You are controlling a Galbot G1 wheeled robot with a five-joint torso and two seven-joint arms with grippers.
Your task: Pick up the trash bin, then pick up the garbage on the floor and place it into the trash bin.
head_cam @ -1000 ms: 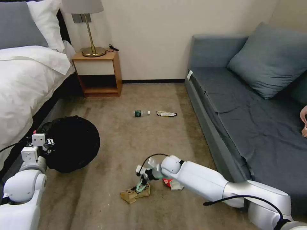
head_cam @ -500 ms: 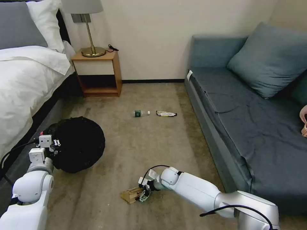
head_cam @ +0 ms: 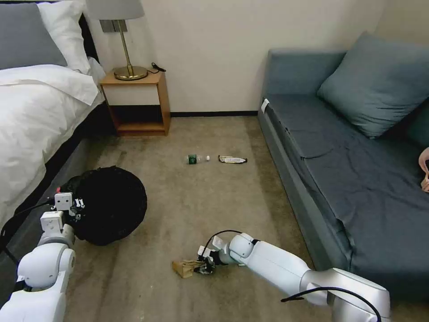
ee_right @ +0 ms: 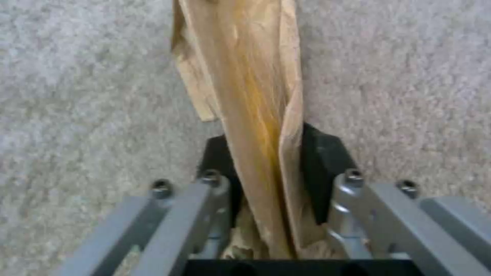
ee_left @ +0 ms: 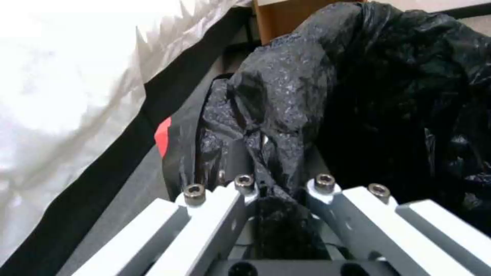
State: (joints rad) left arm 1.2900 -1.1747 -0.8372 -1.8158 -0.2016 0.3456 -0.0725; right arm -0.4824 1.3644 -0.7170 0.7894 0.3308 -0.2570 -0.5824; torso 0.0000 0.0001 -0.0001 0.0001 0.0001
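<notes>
My right gripper (ee_right: pixel 268 168) had its pads (ee_right: pixel 320 172) closing on the paper bag (ee_right: pixel 245 76), low on the carpet (head_cam: pixel 214 192). Left gripper (ee_left: pixel 279 184) clamped the trash bin (head_cam: pixel 109 210) liner beside the bed (head_cam: pixel 27 116). Best lift straight, grip firm; thin paper could tear.

The trash bin (head_cam: pixel 109 203) sits left, the paper bag (head_cam: pixel 185 267) right, the bottle (head_cam: pixel 197 158) beyond.

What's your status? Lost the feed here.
Left gripper shut on bin liner, beside the bed. Right gripper closing on paper bag, low on carpet. Nothing in the way.
</notes>
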